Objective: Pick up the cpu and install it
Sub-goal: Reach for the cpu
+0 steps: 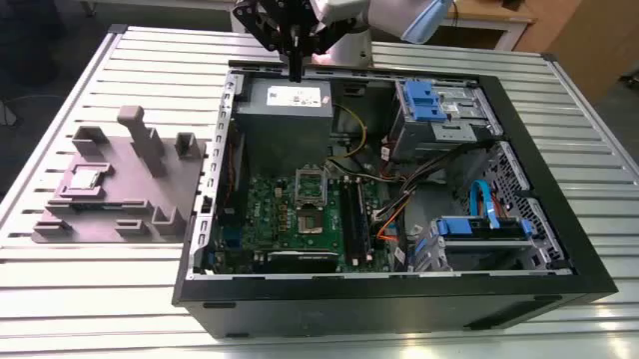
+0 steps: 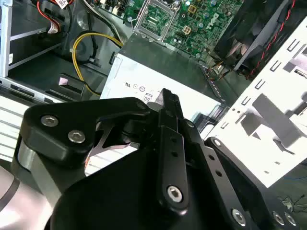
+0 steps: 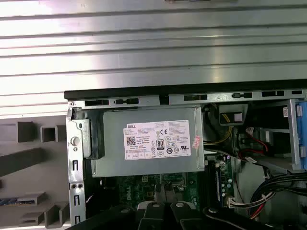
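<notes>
Hovering over the power supply, jaws closed on nothing.

In the exterior view, my gripper (image 1: 295,75) hangs at upper middle, above the open computer case (image 1: 399,299) and its grey power supply (image 1: 289,105). The cpu (image 1: 86,178) lies on the mauve fixture (image 1: 130,202) at the exterior view's left, well apart from me. The second wrist view catches the motherboard socket (image 2: 152,18) beyond the supply, and the first wrist view its white label (image 3: 158,139).

A robotics lab or workshop, by the look of it: an opened computer case (image 1: 399,299) lies beneath the gripper (image 1: 295,75) on a slatted aluminium table (image 1: 90,299), a grey parts fixture (image 1: 130,194) off to one side, a wooden desk (image 1: 559,30) behind the arm
</notes>
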Controlling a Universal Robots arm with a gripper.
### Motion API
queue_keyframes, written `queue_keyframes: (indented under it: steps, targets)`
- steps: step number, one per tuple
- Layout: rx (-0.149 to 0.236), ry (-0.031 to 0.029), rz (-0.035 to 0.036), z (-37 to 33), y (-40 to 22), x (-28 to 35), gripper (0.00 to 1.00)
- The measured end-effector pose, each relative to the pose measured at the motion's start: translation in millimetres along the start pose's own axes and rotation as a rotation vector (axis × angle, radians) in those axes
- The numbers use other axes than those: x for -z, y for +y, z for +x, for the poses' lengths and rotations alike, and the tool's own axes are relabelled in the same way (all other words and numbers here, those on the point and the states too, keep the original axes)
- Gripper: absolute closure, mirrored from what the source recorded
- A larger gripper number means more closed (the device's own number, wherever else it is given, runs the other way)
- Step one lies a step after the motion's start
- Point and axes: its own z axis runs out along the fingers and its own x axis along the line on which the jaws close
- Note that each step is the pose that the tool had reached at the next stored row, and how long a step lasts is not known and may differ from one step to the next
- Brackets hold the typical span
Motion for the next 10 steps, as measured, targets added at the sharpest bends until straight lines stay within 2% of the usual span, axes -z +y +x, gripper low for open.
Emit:
queue_keyframes:
  steps: [10]
  targets:
    - [0.000, 0.0000, 0.0000, 1.6, -0.1, 0.1, 0.90]
